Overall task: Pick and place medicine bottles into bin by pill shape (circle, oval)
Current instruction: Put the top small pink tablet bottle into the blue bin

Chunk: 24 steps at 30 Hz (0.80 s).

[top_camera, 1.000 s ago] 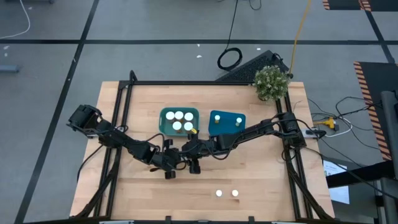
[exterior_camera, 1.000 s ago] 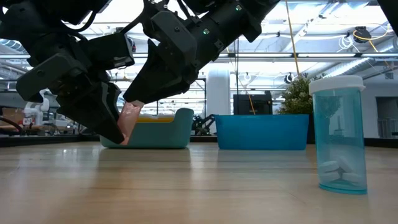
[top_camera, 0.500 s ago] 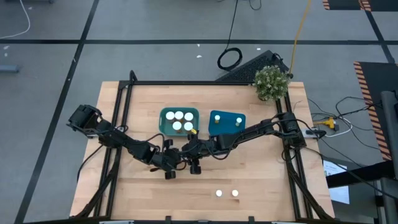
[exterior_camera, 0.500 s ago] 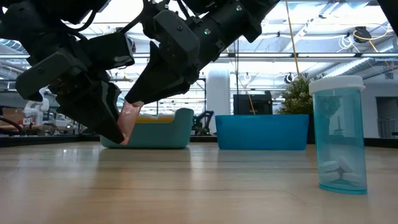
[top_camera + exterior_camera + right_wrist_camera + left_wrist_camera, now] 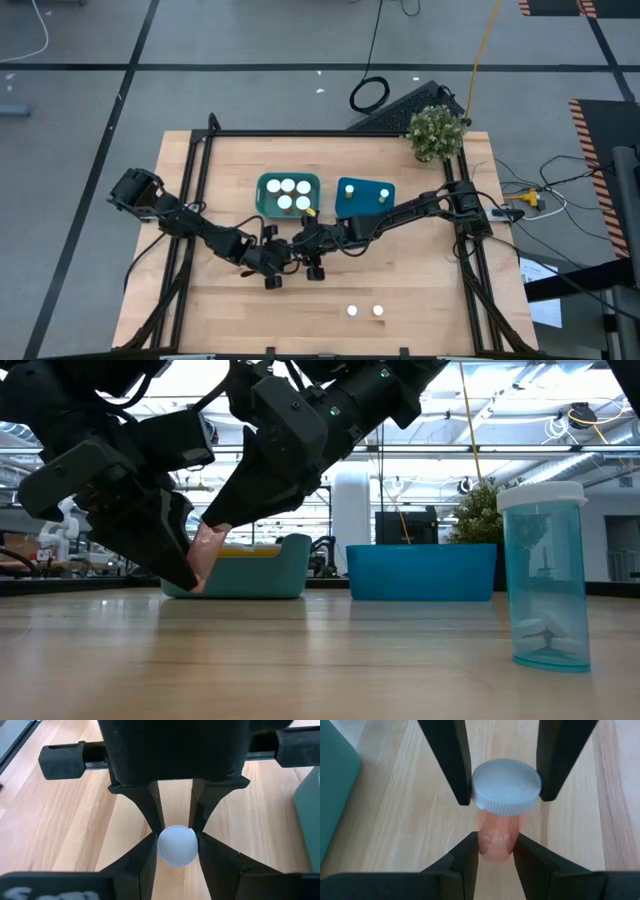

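Note:
A pink see-through medicine bottle (image 5: 496, 837) with a white cap hangs tilted between both grippers at the table's middle (image 5: 207, 552). My left gripper (image 5: 495, 842) is shut on its body, and my right gripper (image 5: 176, 840) is shut on its cap. In the high view the two grippers meet nose to nose, left (image 5: 277, 262) and right (image 5: 310, 250), just in front of the bins. The teal bin (image 5: 266, 195) holds several white-capped bottles. Two bottles stand in the blue bin (image 5: 352, 200). Two more bottles (image 5: 352, 311) (image 5: 378, 311) stand near the front edge. My left gripper pinches the bottle's pink body (image 5: 495, 851) near its bottom end between its two fingers, coming slanting down from the table's left. The bottle is tilted, cap end higher; whether its bottom touches the table I cannot tell. My right gripper pinches the round white cap (image 5: 176, 846) by its rim between its two fingertips (image 5: 462, 790), coming slanting down from the table's right, opposite the left gripper.
A blue see-through bottle (image 5: 545, 575) with oval pills stands close to the low camera. A potted plant (image 5: 437, 133) sits at the far right corner. Black frame rails run along the table's left, right and far edges. Bare wood lies left and right of the front bottles.

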Available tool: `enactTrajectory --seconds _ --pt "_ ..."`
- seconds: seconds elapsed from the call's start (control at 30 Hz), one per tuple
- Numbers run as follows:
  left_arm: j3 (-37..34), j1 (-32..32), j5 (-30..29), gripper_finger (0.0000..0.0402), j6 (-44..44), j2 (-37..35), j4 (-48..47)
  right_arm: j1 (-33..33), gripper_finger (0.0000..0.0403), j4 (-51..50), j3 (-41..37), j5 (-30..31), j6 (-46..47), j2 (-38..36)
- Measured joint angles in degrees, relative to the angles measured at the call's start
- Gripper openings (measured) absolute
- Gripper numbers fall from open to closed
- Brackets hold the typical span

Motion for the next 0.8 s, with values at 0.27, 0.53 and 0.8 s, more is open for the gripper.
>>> enactTrajectory --seconds 0.27,0.53,0.8 --pt "0.0 -0.1 -0.4 0.0120 -0.1 0.0 0.0 0.0 0.0168 -0.1 0.0 -0.2 -1.5 0.0" --pt "0.0 -0.1 -0.3 0.0120 -0.1 0.0 0.6 0.0 0.0157 -0.5 0.0 -0.1 -2.0 0.0" --pt "0.0 -0.1 0.7 0.0120 0.1 0.0 1.5 0.0 0.0123 -0.9 0.0 0.0 -2.4 0.0"
